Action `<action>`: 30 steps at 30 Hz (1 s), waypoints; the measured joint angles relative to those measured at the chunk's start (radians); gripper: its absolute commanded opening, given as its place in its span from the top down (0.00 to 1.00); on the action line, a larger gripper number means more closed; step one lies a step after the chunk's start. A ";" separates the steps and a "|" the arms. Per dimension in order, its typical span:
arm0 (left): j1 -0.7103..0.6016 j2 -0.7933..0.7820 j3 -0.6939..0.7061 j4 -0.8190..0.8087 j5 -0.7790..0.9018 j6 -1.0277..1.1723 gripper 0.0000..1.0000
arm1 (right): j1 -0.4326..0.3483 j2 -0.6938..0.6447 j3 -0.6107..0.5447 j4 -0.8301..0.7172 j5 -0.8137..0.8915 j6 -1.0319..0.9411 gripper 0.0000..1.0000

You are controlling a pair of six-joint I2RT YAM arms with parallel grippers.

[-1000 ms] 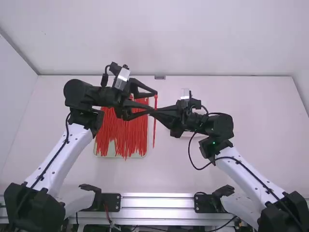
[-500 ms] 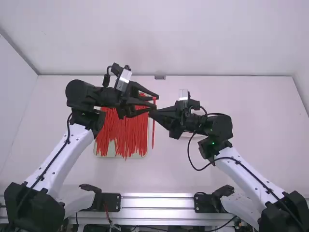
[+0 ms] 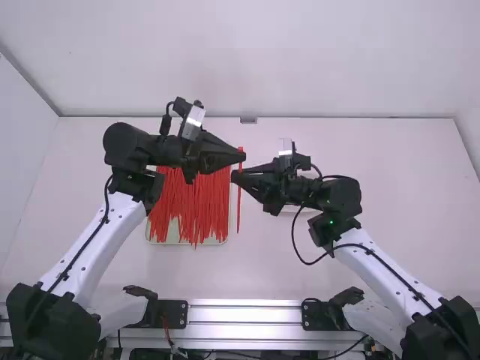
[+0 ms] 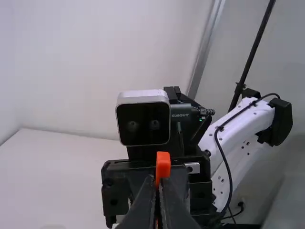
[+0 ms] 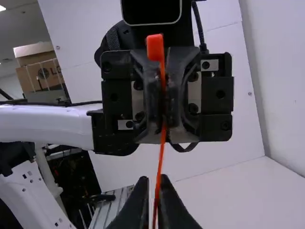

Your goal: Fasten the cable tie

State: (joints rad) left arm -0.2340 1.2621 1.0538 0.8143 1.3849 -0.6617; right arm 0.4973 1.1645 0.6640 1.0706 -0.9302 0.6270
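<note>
you have open tabletop point(image 3: 390, 150) to the right of the right arm and along the far edge, wide enough for a gripper to pass. over the middle the left gripper point(image 3: 239, 153) and right gripper point(image 3: 234, 177) sit nose to nose with the cable tie point(image 3: 238, 206) hanging down by them, leaving only a slim gap. under the left arm the pile of red ties point(image 3: 191, 206) covers the tabletop and blocks a low pass.

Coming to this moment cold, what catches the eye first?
A single red cable tie hangs upright in mid-air, its top pinched in the left gripper, with the right gripper at the strap just below. Beside it, down on the table, lies a bright red pile of ties.
</note>
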 measured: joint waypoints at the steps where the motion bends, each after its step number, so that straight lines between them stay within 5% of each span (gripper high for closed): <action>1: 0.000 0.000 0.000 0.003 -0.004 0.000 0.99 | 0.000 0.000 0.000 -0.003 -0.010 0.005 0.63; 5: 0.002 0.000 0.000 0.016 -0.026 -0.016 0.99 | -0.009 0.000 0.000 -0.028 -0.045 -0.001 0.48; 9: 0.014 0.000 0.000 0.083 -0.043 -0.057 0.99 | -0.025 0.000 0.000 -0.051 -0.090 -0.002 0.44; 21: 0.053 0.000 0.059 0.148 -0.056 -0.216 0.99 | -0.027 0.002 0.000 -0.206 -0.188 -0.062 0.42; 30: 0.063 0.000 0.118 -0.003 -0.082 -0.240 0.99 | -0.029 0.002 0.000 -0.227 -0.290 -0.143 0.42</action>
State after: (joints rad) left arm -0.1711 1.2625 1.1717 0.8116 1.3033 -0.9020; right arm 0.4683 1.1667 0.6640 0.8436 -1.2205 0.4843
